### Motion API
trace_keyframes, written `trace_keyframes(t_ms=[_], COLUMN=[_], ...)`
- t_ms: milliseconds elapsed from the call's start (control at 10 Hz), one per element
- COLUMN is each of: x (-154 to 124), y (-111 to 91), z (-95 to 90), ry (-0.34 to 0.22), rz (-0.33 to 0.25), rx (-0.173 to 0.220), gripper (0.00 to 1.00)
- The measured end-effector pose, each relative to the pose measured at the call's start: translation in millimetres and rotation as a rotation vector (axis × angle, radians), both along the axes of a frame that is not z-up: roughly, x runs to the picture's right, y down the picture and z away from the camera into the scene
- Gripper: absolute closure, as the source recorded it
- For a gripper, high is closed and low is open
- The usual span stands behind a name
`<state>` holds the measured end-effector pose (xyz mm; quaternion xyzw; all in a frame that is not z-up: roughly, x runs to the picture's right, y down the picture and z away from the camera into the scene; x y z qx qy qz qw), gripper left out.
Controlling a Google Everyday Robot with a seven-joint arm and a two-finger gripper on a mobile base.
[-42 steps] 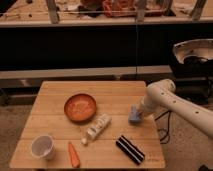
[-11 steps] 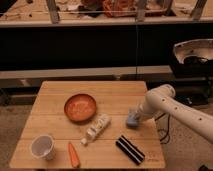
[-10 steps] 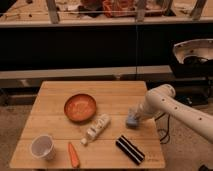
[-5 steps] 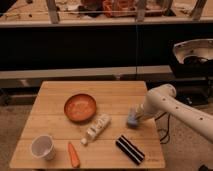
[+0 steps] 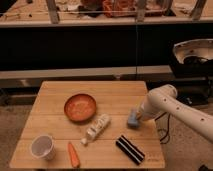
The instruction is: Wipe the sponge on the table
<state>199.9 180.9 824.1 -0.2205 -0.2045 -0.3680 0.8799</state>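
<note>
Since the first earlier view the sponge (image 5: 132, 119) and the gripper (image 5: 138, 117) have come a little to the left and nearer the front edge of the table (image 5: 52, 112); over the last second we see hardly any change.

At the far left, near the front corner, stands a white cup (image 5: 42, 146), upright with its mouth open to us. Just to its right lies an orange carrot (image 5: 73, 155), pointing roughly front to back. Behind these, toward the middle of the table, sits a round orange bowl (image 5: 80, 107). To the right of the bowl and nearer the front, a white bottle (image 5: 97, 128) lies on its side at a slant, its small end toward the carrot. Further right, close to the front edge, lies a black block (image 5: 130, 149) with white stripes, also at a slant.

Behind that block, in the right part of the table, is the light-blue sponge, down at the tabletop and somewhat tilted. The gripper is right against its right side (the two meet with no gap that we can see); it is shut on the sponge and holds it. The white arm (image 5: 172, 106) runs from there up and off to the right, past the table's right edge
</note>
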Motion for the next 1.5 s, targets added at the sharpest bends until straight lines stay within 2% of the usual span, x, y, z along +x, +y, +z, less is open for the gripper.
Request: trace_keyframes(t_ms=[100, 400, 700, 900, 1100, 1300, 1500], x=[-5, -43, -48, -44, -38, -17, -1], y=[-2, -9, -21, -41, -53, -66, -68], z=[-1.0, 1.5, 6.7, 17.7, 22.5, 35.1, 43.8], ry=[-0.002, -0.019, -0.028, -0.040, -0.047, -0.052, -0.053], rz=[-0.011, -0.058, -0.069, -0.074, -0.073, -0.047, -0.018], rx=[0.000, -0.015, -0.017, 0.001, 0.010, 0.010, 0.006], gripper=[0.97, 0.97, 0.97, 0.97, 0.97, 0.97, 0.97])
